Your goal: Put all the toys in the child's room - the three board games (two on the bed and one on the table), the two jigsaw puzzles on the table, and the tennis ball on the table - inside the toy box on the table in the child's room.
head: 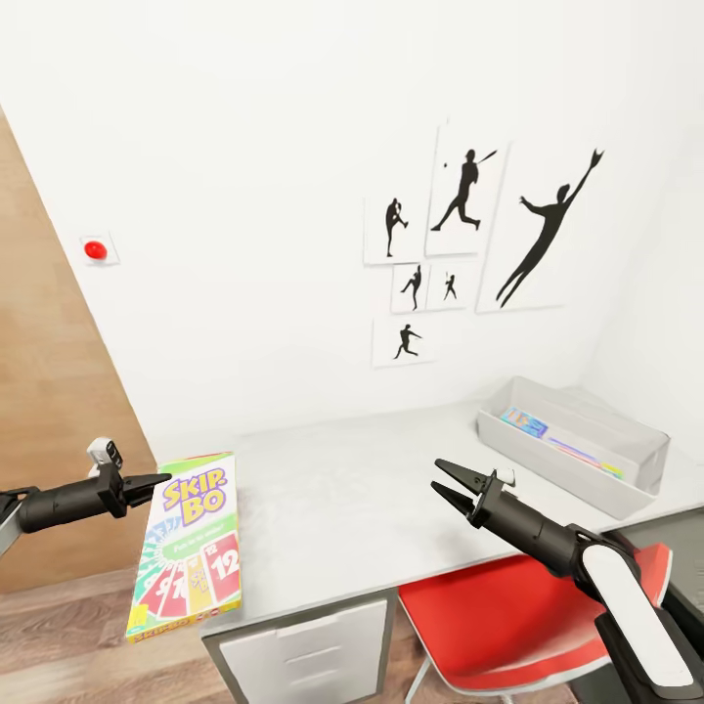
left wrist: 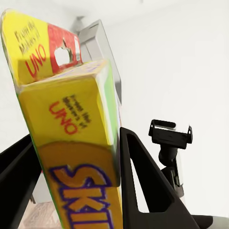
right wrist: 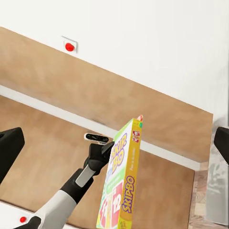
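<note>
Left of the toy box [head: 587, 450], in the head view, the left gripper [head: 147, 481] holds the Skip-Bo box [head: 191, 543] by its top edge, hanging off the bench [head: 362, 499] end; the right gripper [head: 452, 484], jaws wide, hovers nearer the toy box. In the left wrist view, the jaws pinch the Skip-Bo box's [left wrist: 71, 143] narrow edge. In the right wrist view it [right wrist: 121, 186] dangles over the floor [right wrist: 57, 143]; a swing could slip it.

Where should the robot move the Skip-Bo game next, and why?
Probably across the table toward the grey toy box at the far end. The left gripper is shut on the Skip-Bo game, which hangs near the table's edge, far from the box. The box has something colourful in it but looks to have room. The right gripper is open and holds nothing.
</note>
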{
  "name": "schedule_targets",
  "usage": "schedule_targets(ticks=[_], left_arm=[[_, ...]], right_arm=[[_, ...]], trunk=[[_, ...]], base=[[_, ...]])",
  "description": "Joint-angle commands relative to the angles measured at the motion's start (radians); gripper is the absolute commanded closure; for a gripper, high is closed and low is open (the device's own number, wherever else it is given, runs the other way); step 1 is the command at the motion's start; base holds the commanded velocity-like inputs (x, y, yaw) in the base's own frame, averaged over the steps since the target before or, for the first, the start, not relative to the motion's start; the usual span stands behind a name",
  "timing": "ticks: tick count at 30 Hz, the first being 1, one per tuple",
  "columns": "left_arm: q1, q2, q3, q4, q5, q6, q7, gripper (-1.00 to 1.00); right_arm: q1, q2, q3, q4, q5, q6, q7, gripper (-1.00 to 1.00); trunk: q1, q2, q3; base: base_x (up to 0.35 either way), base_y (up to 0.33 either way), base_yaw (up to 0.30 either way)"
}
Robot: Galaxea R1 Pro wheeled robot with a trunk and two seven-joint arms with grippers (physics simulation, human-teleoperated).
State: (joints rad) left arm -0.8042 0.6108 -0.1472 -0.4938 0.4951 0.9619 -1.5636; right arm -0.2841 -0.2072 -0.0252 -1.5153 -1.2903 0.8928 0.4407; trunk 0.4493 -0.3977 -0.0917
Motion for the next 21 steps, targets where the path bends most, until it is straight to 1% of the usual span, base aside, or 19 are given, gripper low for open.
schedule_targets(ticks=[1, 21], left_arm=[[-0.001, 0.001, -0.006, 0.001, 0.002, 0.011, -0.007, 1.0], [-0.001, 0.0, -0.006, 0.0, 0.002, 0.011, -0.007, 1.0]], right_arm=[[-0.001, 0.0, -0.001, 0.001, 0.002, 0.005, 0.004, -1.0], [-0.001, 0.001, 0.0, 0.003, 0.003, 0.004, 0.004, -1.0]], trunk=[[0.001, -0.002, -0.002], [0.001, -0.002, 0.011]], base=[[0.0, 0.0, -0.21], [0.0, 0.0, -0.252]])
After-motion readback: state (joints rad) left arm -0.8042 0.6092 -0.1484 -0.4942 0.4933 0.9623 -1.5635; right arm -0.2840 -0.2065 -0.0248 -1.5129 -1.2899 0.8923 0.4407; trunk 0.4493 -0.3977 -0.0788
